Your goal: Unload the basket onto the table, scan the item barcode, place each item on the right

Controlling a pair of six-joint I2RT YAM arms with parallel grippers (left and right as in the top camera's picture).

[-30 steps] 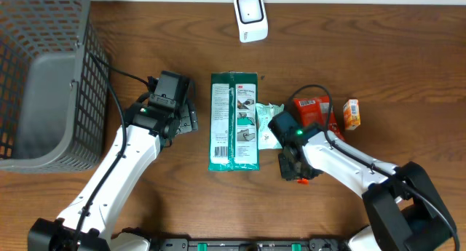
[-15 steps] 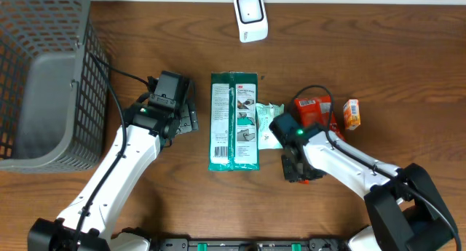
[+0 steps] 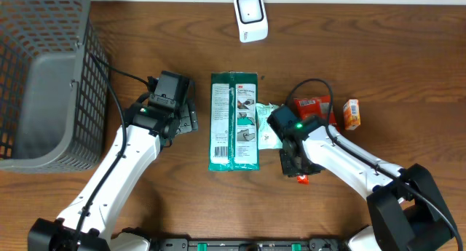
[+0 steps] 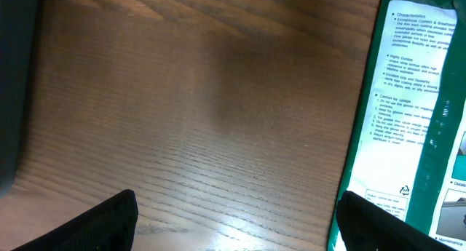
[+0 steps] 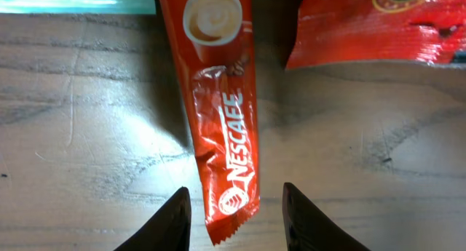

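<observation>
Hovering right over the coffee stick (image 5: 218, 98), the right gripper (image 5: 237, 207) has its fingers (image 5: 175, 222) parted either side of the sachet's lower end. A sliver of counter (image 3: 145, 33) shows on each side, so nothing is pinched.

In the wrist view the stick's long axis runs from the top of the frame to the bottom, tilted only slightly, and it passes between the fingers. They would close across its narrow width, which looks like the right line-up.

From overhead, only the stick's red tip (image 3: 302, 180) pokes out beneath the gripper, at lower centre-right. The scanner (image 3: 250, 14) sits at the top centre, well apart, with the green packet (image 3: 234, 120) lying between. A red pouch (image 3: 313, 105) lies just beside the stick, at the upper right in the wrist view.

Over on the left side of the frame, the left gripper (image 4: 237, 222) is spread wide and empty above bare wood, with the packet's edge at the right of its view. The right arm is clearly the nearer one.

My read is that it drops, closes on the stick, then lifts it toward the scanner. No barcode shows on the upward face, so the stick may need turning. A flat, slick sachet could slip on the pinch.
</observation>
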